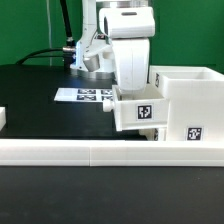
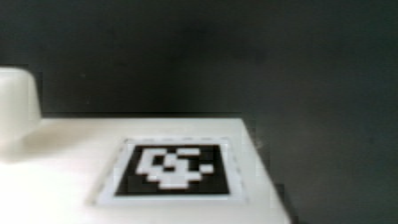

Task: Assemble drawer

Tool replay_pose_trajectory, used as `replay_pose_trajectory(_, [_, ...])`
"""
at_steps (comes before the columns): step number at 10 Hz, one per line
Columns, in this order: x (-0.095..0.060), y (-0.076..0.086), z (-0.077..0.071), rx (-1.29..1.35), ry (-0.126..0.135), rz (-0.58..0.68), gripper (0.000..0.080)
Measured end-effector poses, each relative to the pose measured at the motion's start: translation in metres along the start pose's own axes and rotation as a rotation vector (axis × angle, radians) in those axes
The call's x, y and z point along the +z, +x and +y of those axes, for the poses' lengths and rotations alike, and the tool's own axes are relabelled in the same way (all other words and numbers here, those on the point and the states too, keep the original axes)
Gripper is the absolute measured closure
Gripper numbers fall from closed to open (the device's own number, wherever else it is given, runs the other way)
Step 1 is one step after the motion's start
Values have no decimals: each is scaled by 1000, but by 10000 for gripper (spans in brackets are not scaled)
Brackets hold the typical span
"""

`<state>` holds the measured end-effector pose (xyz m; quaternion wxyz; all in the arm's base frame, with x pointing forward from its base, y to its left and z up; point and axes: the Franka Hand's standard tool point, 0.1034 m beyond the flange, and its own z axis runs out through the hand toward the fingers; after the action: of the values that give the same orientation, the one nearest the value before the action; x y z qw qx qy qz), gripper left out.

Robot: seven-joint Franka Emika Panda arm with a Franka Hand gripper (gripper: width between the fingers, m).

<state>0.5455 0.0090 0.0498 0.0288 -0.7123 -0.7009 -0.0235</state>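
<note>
A small white drawer box [image 1: 140,113] with a black marker tag on its front stands against the exterior view's left side of the larger white drawer case [image 1: 190,100]. My gripper [image 1: 135,92] comes straight down onto the small box's top edge and is shut on it. The fingertips are hidden behind the box wall. In the wrist view the tagged white panel [image 2: 175,168] of the small box fills the lower part, very close to the camera. A rounded white part [image 2: 15,105] shows at the edge beside it.
The marker board [image 1: 85,96] lies flat on the black table behind the small box. A long white rail [image 1: 90,151] runs across the front of the table. A white piece [image 1: 3,119] shows at the exterior view's left edge.
</note>
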Motion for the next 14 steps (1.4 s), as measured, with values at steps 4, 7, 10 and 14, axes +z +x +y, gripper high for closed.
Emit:
replay_pose_trajectory(4, [1, -6, -2, 49, -39, 11, 757])
replay_pose_trajectory(7, [1, -5, -3, 46, -38, 10, 757])
replay_pose_trajectory(10, [0, -3, 0, -18, -45, 8, 757])
replay_pose_trajectory(14, [1, 0, -1, 18, -47, 3, 757])
